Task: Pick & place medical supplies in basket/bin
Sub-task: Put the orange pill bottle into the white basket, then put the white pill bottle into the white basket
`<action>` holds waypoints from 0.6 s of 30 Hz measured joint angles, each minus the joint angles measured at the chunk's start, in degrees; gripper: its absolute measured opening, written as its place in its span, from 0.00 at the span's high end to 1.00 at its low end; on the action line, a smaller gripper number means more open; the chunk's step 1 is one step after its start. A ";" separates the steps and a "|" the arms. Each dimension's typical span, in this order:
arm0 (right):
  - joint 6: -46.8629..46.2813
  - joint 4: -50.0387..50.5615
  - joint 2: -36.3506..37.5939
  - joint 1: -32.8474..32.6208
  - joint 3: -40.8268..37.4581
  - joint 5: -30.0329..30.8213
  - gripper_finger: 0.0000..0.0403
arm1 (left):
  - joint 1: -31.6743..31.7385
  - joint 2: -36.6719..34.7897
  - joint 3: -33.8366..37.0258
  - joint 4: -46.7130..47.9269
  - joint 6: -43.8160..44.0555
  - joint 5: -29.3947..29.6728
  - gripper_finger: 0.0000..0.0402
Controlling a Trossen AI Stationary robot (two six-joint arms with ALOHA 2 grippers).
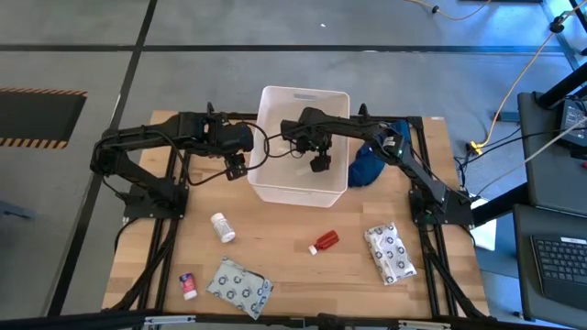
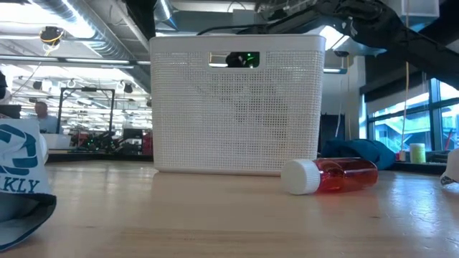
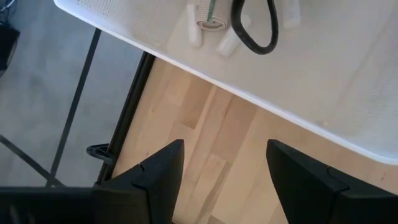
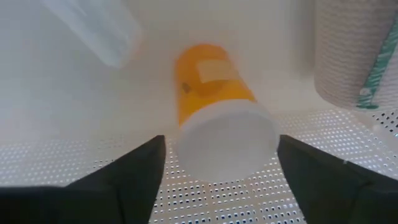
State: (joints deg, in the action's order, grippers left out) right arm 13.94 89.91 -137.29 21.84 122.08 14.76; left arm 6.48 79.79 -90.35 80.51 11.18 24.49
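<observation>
The white bin (image 1: 303,188) (image 2: 237,107) stands at the table's far middle. My right gripper (image 1: 319,163) (image 4: 221,177) hangs open inside it. An orange vial with a white cap (image 4: 214,118) lies just beyond its fingers, beside a beige bandage roll (image 4: 348,56) and a clear tube (image 4: 93,25). My left gripper (image 1: 237,167) (image 3: 224,180) is open over bare wood just outside the bin's left wall (image 3: 280,81). On the table lie a white pill bottle (image 1: 223,226), a red vial (image 1: 324,242) (image 2: 330,175), two dotted packets (image 1: 240,286) (image 1: 390,252) and a small tube (image 1: 188,285).
A dark blue cloth bundle (image 1: 367,165) (image 2: 358,152) lies against the bin's right side. A black cable loop (image 3: 255,28) hangs near the bin's left rim. Arm bases stand at the table's left and right edges. Bare wood lies between the bin and the near items.
</observation>
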 joint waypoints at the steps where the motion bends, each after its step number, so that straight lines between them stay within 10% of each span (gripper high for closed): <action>1: 0.02 0.00 0.02 -0.04 0.00 0.00 0.21 | 0.00 0.00 0.00 0.00 0.00 0.00 0.45; 18: -4.74 0.08 7.58 -0.37 0.09 0.04 0.13 | 0.00 0.00 0.00 0.57 0.00 -0.22 0.45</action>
State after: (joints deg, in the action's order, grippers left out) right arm 9.20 90.00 -129.71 21.47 122.17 14.80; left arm 6.48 79.79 -90.35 81.08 11.18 24.27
